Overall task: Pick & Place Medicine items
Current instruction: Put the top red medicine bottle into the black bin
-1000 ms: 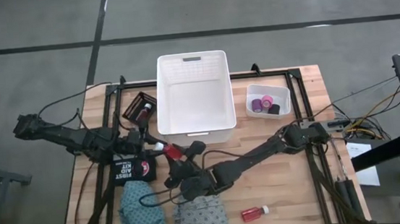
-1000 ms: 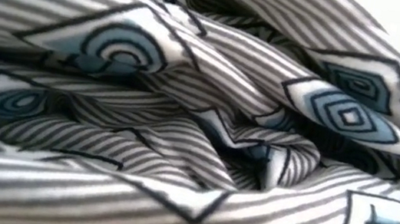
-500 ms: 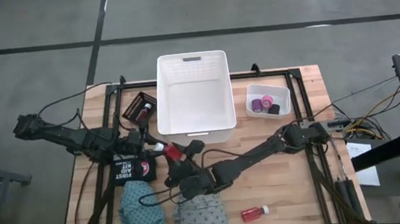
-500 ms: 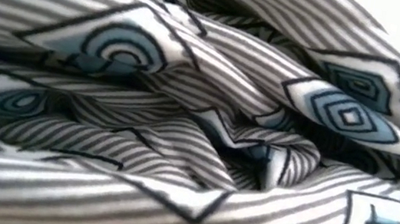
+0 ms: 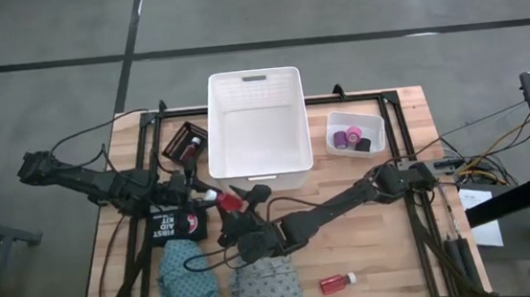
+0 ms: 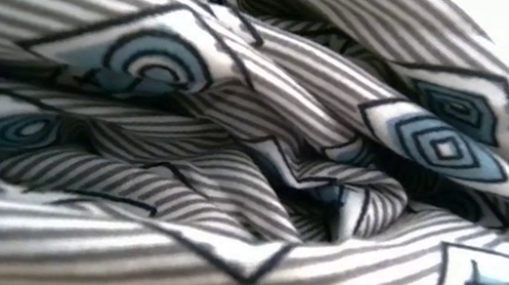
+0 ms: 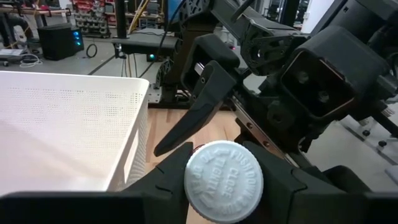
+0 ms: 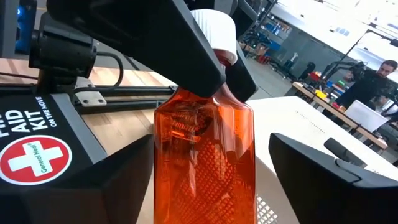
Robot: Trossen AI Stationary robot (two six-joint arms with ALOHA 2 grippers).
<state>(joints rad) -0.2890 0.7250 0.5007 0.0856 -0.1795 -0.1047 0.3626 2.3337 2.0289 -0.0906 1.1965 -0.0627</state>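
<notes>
Handover near the white bin point(image 5: 256, 120): right gripper point(image 5: 239, 208) has just spread its jaws clear of the red bottle point(image 5: 227, 201); left gripper point(image 5: 204, 194) keeps the bottle pinched at its white cap point(image 7: 224, 181); putting it in the small black basket seems next.

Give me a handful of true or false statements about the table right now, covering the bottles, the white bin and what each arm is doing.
1. The left gripper is clamped on a red bottle by its white cap. True.
2. The right gripper has its jaws shut tight on that bottle. False: its jaws stand open on either side of the bottle's body.
3. The white bin already holds a bottle. False: nothing shows inside it.
4. Another red bottle lies on the table near the grey cloth. True.
5. The rolls sit in a small clear tray beside the bin. True.
</notes>
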